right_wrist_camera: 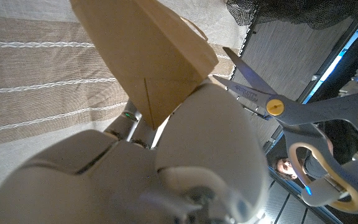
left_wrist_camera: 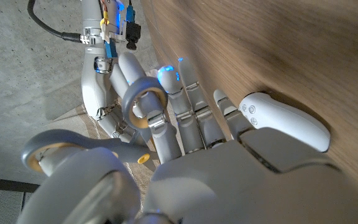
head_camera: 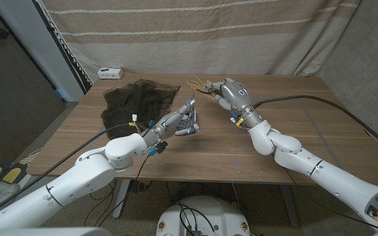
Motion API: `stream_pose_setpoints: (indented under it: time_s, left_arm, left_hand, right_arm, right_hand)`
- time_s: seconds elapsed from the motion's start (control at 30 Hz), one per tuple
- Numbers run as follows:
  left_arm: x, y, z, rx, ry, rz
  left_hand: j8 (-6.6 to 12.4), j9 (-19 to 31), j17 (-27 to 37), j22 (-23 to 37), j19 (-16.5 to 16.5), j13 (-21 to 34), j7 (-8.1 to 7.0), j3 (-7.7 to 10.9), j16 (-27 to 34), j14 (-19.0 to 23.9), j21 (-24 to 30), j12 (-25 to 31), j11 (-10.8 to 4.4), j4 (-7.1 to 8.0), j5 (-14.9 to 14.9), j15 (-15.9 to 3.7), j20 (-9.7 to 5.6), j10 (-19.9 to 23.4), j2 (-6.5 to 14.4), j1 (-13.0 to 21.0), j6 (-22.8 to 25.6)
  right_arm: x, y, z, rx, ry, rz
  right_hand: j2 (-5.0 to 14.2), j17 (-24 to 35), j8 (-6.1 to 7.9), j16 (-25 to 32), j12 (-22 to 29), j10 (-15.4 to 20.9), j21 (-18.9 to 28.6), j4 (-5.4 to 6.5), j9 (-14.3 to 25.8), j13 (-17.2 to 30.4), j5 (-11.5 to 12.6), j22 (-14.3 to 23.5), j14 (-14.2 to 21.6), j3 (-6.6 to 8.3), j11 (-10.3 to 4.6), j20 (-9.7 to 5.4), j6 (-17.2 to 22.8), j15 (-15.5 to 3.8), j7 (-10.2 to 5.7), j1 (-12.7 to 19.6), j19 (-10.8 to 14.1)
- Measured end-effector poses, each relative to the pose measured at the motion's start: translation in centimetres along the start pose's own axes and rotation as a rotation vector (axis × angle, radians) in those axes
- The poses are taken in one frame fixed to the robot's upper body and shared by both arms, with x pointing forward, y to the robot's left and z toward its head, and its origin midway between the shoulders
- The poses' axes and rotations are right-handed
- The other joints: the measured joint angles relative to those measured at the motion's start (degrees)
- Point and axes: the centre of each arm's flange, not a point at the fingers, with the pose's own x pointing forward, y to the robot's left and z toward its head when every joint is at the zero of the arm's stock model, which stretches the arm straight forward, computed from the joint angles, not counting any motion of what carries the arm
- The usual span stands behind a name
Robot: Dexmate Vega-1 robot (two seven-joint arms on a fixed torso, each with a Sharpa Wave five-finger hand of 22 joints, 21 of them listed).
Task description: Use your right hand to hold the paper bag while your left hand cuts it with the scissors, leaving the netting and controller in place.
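My right hand (head_camera: pixel 231 93) holds a brown paper bag (head_camera: pixel 201 84) up above the far middle of the table; the bag's folded side (right_wrist_camera: pixel 148 56) shows close in the right wrist view. My left hand (head_camera: pixel 176 123) grips grey-handled scissors (head_camera: pixel 190 111), fingers through the loops (left_wrist_camera: pixel 145 99). The blades (right_wrist_camera: pixel 250 87) point up at the bag and reach its edge. A white controller (left_wrist_camera: pixel 284 121) lies on the wood below my left hand. Black netting (head_camera: pixel 140 101) is spread on the table to the left of both hands.
A small white box (head_camera: pixel 110 72) sits at the table's far left corner. A beige curtain (head_camera: pixel 195 33) hangs behind the table. A person (right_wrist_camera: pixel 284 167) shows small in the right wrist view. The wooden tabletop (head_camera: pixel 307 124) stretches to the right.
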Motion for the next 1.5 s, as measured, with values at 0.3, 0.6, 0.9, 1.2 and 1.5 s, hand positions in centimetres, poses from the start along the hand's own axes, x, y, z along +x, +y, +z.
stream_pose_setpoints:
  time_s: [0.3,0.6,0.9,1.2,1.5]
  left_arm:
    - [0.6,-0.1,0.0,0.004,0.012,-0.022]
    - [1.3,-0.1,-0.2,0.004,0.023,-0.040]
    - [1.8,0.0,-0.1,0.006,0.022,-0.055]
    - [2.3,-0.3,-0.2,-0.001,0.025,-0.081]
    - [2.4,-0.6,-0.2,-0.007,0.031,-0.094]
  left_hand:
    - [0.02,-0.03,-0.01,0.00,0.00,0.12,0.00,0.00,0.22,0.00,0.00,0.00,0.02,0.00,0.08,0.00,0.00,-0.02,0.00,0.00,0.00]
    - [0.02,0.00,-0.02,0.00,0.00,0.35,0.00,0.00,0.44,0.00,0.00,0.38,-0.01,0.00,0.10,0.00,0.00,-0.16,0.00,0.00,0.00]
    - [0.02,0.01,-0.02,0.00,0.00,0.42,0.00,0.00,0.44,0.00,0.00,0.40,-0.01,0.00,0.14,0.00,0.00,-0.16,0.00,0.00,0.00]
    - [0.02,-0.27,-0.13,0.00,0.00,0.58,0.00,0.00,0.44,0.00,0.00,0.83,0.04,0.00,0.42,0.00,0.00,-0.21,0.00,0.00,0.00]
    - [0.02,0.01,-0.26,0.00,0.00,0.21,0.00,-0.01,0.85,0.00,0.00,0.83,0.03,0.01,0.01,0.00,0.00,-0.41,0.00,0.00,-0.01]
  right_arm:
    - [0.6,-0.1,-0.3,-0.020,-0.035,-0.010]
    - [0.6,0.1,-0.2,-0.018,-0.067,-0.024]
    - [0.5,0.3,-0.1,-0.011,-0.084,-0.023]
    - [0.5,0.3,-0.3,-0.012,-0.091,-0.030]
    - [0.4,0.1,-0.5,-0.008,-0.104,-0.039]
  right_hand:
    - [-0.01,0.11,0.00,-0.01,-0.01,0.00,0.21,0.00,0.00,-0.03,0.00,-0.26,0.00,0.00,0.00,-0.21,0.00,0.01,0.01,0.01,-0.20]
    - [-0.02,0.34,-0.39,-0.01,-0.40,-0.01,0.21,0.00,-0.01,-0.04,0.38,-0.53,-0.08,0.00,0.01,0.09,0.00,0.09,0.01,0.02,-0.50]
    - [-0.02,0.36,-0.38,-0.01,-0.39,-0.01,0.48,-0.01,-0.01,-0.04,0.38,-0.80,-0.08,0.00,0.01,0.06,0.32,0.09,-0.31,0.02,-0.53]
    - [-0.02,0.41,-0.38,-0.01,-0.39,-0.01,0.88,-0.01,-0.01,-0.03,0.60,-1.05,-0.08,-0.01,0.01,0.10,0.32,0.09,-0.30,0.02,-1.12]
    - [-0.19,0.62,-0.38,-0.01,-0.39,-0.01,1.28,0.09,-0.01,-0.02,0.60,-1.49,-0.08,0.09,0.01,0.10,0.31,0.09,-0.30,-0.13,-1.11]
